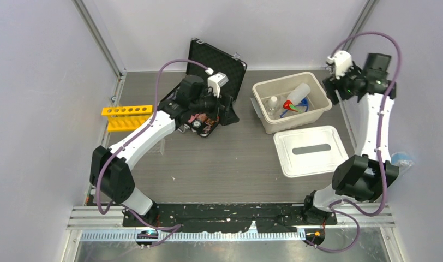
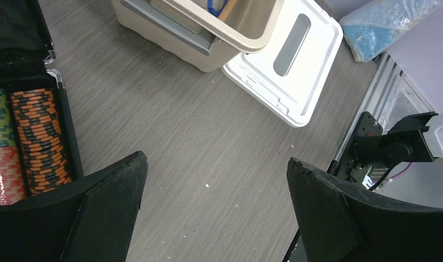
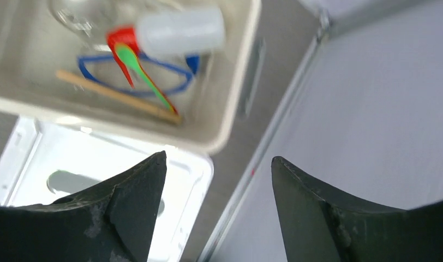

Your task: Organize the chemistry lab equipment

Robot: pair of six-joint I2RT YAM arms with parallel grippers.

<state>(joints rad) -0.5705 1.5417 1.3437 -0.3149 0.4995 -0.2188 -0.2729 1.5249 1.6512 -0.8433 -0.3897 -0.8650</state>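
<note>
Right hand [image 3: 219, 158] and left hand [image 2: 216, 158] are spread, empty; the yellow tube rack [image 1: 126, 116] at nine o'clock looks light and stiff, so pinch its top bar.

Translucent plastic squeeze bottle [image 1: 298, 93], smooth plastic bin [image 1: 295, 123], matt wood-grain table [image 1: 219, 164]

Overhead plus wrist views, common bin [image 1: 295, 123]

Blue goggles [image 3: 193, 61] half-hidden under squeeze bottle [image 3: 181, 31]
</note>
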